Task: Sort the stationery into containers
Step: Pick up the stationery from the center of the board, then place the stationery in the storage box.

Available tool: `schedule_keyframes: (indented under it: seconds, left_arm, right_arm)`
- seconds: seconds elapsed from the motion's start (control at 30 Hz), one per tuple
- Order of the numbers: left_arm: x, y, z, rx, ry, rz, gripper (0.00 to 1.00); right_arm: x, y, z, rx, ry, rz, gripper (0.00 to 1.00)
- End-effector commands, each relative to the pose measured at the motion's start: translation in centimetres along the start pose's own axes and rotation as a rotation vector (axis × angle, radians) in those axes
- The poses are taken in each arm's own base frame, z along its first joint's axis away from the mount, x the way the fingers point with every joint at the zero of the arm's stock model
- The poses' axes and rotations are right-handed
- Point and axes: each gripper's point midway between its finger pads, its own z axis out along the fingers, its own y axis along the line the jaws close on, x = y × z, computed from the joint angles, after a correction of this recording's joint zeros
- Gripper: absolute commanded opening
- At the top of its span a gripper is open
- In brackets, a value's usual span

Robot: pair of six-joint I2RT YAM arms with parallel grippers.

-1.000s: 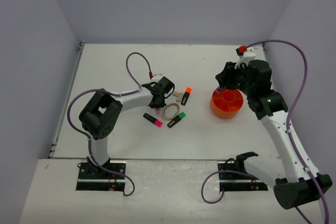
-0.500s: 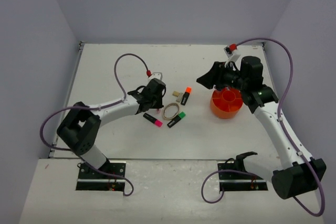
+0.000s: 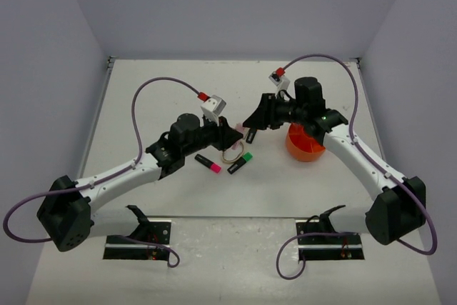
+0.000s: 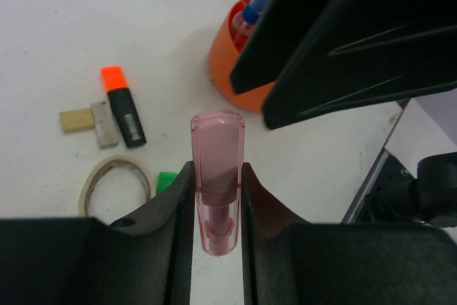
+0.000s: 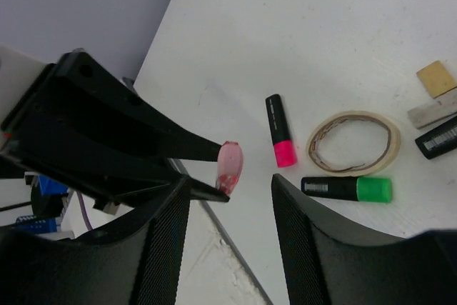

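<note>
Open room: the white bench [image 3: 157, 83] lies bare along its back and left edges; both arms meet over its middle.
Left hand [image 4: 217, 171]: pinching a pastel pink highlighter [image 4: 217, 141], cap outward, raised over the clutter.
Right hand [image 5: 230, 191]: fingers spread, nothing between them, facing the pink cap at close range.
In the way: beneath the hands lie a roll of masking tape, a pink-ended black highlighter [image 5: 278, 130], a green-ended one [image 5: 346, 188], and an orange-ended one [image 4: 123, 105] beside a tan block [image 4: 75, 120].
Container: the orange pot [image 4: 225, 58] stands right of the clutter, partly under the right arm, a blue cap [image 4: 255, 6] showing over its rim.
Room: plain lilac-grey walls [image 3: 214, 5] close three sides.
</note>
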Motion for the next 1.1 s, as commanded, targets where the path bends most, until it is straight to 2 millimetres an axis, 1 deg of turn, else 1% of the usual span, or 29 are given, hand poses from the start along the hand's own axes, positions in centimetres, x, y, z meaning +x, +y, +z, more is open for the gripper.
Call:
schedule_keyframes:
  seconds: [0.0,0.07,0.2,0.23,0.27,0.3,0.33,0.37,0.4,0.43,0.47,0.5,0.53,0.57,0.6,0.63,0.67,0.73,0.77,0.8,0.83,0.87,0.9,0.97,1.03,1.07]
  left_arm:
    - [-3.2,-3.4,-0.9,0.156,-0.123,0.077,0.0]
    - [-3.2,-3.5,-0.9,0.164,-0.124,0.078,0.0]
    - [-3.0,-3.8,-1.0,0.186,-0.125,0.076,0.0]
    - [-3.1,-4.0,-0.9,0.193,-0.129,0.075,0.0]
    - [-3.1,-4.0,-0.9,0.193,-0.129,0.075,0.0]
    - [-2.9,-3.9,-0.9,0.192,-0.123,0.075,0.0]
    - [-2.9,-3.8,-0.8,0.185,-0.117,0.075,0.11]
    - [-2.9,-3.7,-0.7,0.175,-0.115,0.075,0.35]
    - [-3.2,-3.5,-0.7,0.158,-0.117,0.071,0.78]
    - [-3.3,-2.8,-0.6,0.117,-0.114,0.059,0.96]
    - [-3.4,-2.3,-0.6,0.082,-0.111,0.052,1.0]
    - [-3.6,-1.8,-0.6,0.046,-0.108,0.048,1.0]
    - [-2.8,-0.4,-0.7,-0.033,-0.064,0.033,1.0]
    - [-2.2,1.0,-1.0,-0.118,-0.025,0.022,1.0]
    - [-1.9,2.3,-1.4,-0.197,-0.006,0.016,1.0]
    - [-1.5,3.8,-1.9,-0.282,0.01,0.004,1.0]
    - [-1.3,4.4,-2.3,-0.325,0.023,-0.006,1.0]
    - [0.5,5.8,-3.5,-0.407,0.077,-0.025,1.0]
    - [1.0,6.1,-3.8,-0.417,0.092,-0.03,1.0]
    - [1.6,6.2,-4.1,-0.422,0.105,-0.033,1.0]
    - [2.0,6.3,-4.3,-0.421,0.117,-0.036,1.0]
    - [2.4,6.3,-4.4,-0.419,0.127,-0.038,1.0]
    - [2.8,6.3,-4.7,-0.414,0.135,-0.039,1.0]
    - [3.2,6.3,-5.0,-0.414,0.145,-0.041,1.0]
    - [3.3,6.1,-5.3,-0.405,0.15,-0.038,1.0]
    - [3.2,6.0,-5.4,-0.402,0.151,-0.037,1.0]
  right_arm:
    - [-0.1,0.4,1.3,0.022,0.01,-0.017,0.5]
    - [0.6,0.4,1.8,0.024,0.029,-0.015,0.47]
    - [1.1,1.0,2.4,-0.004,0.049,-0.017,0.3]
    - [1.2,1.2,2.5,-0.02,0.057,-0.016,0.22]
    - [1.2,1.2,2.6,-0.028,0.06,-0.015,0.09]
    - [1.1,1.3,2.6,-0.032,0.058,-0.015,0.01]
    - [1.1,1.2,2.6,-0.025,0.056,-0.016,0.0]
    - [1.0,1.1,2.5,-0.014,0.052,-0.021,0.0]
    - [0.8,0.8,2.3,0.006,0.042,-0.034,0.0]
    - [0.4,0.0,2.0,0.051,0.024,-0.048,0.0]
    - [0.0,-0.8,1.5,0.099,0.003,-0.055,0.0]
    - [-0.5,-1.7,0.9,0.152,-0.023,-0.062,0.0]
    - [-1.3,-2.9,-0.6,0.233,-0.067,-0.066,0.0]
    - [-2.0,-4.6,-2.2,0.324,-0.109,-0.062,0.0]
    - [-2.7,-6.6,-3.7,0.418,-0.144,-0.052,0.0]
    - [-3.7,-7.4,-5.7,0.485,-0.196,-0.08,0.0]
    - [-5.0,-9.8,-8.2,0.626,-0.265,-0.077,0.0]
    - [-6.5,-12.2,-12.9,0.826,-0.361,-0.089,0.0]
    - [-7.2,-13.4,-15.4,0.941,-0.416,-0.092,0.0]
    - [-7.7,-14.2,-17.9,1.049,-0.468,-0.092,0.0]
    - [-8.0,-14.3,-18.7,1.064,-0.498,-0.102,0.0]
    - [-9.3,-14.6,-20.7,1.133,-0.589,-0.126,0.0]
    - [-8.9,-15.5,-21.9,1.178,-0.603,-0.161,0.0]
    - [-9.6,-16.1,-23.0,1.213,-0.656,-0.214,0.0]
    - [-10.5,-16.6,-23.2,1.227,-0.662,-0.292,0.0]
    - [-10.7,-16.9,-22.8,1.215,-0.647,-0.312,0.0]
